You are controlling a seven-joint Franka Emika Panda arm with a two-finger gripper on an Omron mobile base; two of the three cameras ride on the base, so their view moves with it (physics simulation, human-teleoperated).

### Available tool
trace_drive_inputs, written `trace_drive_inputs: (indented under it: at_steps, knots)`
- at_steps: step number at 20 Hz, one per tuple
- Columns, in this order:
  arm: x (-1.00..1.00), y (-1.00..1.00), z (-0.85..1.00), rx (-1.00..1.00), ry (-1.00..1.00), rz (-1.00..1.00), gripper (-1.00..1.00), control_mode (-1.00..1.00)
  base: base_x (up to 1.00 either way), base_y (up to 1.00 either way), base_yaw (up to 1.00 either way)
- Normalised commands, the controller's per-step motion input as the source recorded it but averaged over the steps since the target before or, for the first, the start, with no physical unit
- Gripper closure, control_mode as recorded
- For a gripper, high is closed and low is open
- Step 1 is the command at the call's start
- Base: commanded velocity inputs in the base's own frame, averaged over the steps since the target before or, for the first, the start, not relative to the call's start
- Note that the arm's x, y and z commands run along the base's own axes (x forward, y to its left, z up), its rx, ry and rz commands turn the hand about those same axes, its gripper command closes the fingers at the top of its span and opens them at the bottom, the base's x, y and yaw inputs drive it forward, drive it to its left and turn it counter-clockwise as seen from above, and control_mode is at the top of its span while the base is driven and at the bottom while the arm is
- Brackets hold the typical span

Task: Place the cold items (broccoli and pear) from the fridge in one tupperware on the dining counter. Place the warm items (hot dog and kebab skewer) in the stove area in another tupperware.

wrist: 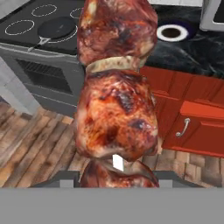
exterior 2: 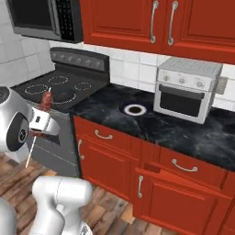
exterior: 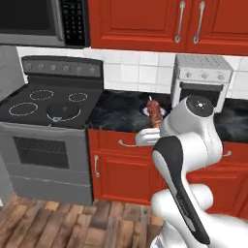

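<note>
- The gripper (exterior 2: 40, 125), at the left edge of the right base frame, is clamped on a kebab skewer (exterior 2: 46, 102), whose thin stick points down toward the wooden floor (exterior 2: 114, 206).
- In the hand frame the meat chunks of the skewer run down the centre, above open floor in front of the red cabinets (wrist: 192, 113).
- A stove (exterior: 48, 111) stands at centre left of the left base frame, and a small round white plate (exterior 2: 135, 109) sits on the black counter (exterior 2: 183, 133) at centre.

End effector (exterior 2: 40, 125) visible beside the wrist housing in the right base view — jaws closed on the kebab skewer. Kebab skewer (wrist: 117, 92) cut off by the hand view's top and bottom edges; stick mostly hidden there. In the left base view the arm covers the skewer's lower part.
</note>
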Motion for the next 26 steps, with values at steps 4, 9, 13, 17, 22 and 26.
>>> trace_drive_inputs:
  at_steps: [4,9,13,17,22,26]
  knots:
    - [0.0,0.0,0.0,0.0,0.0,0.0,1.0,1.0,-1.0,-0.12,0.76]
    - [0.0,0.0,0.0,0.0,0.0,0.0,1.0,1.0,-1.0,-0.22,0.78]
    - [0.0,0.0,0.0,0.0,0.0,0.0,1.0,1.0,-1.0,-0.15,0.82]
    - [0.0,0.0,0.0,0.0,0.0,0.0,1.0,1.0,-0.99,0.0,0.85]
    - [0.0,0.0,0.0,0.0,0.0,0.0,1.0,1.0,-1.0,0.0,0.81]
    - [0.0,0.0,0.0,0.0,0.0,0.0,1.0,1.0,-1.0,0.0,0.69]
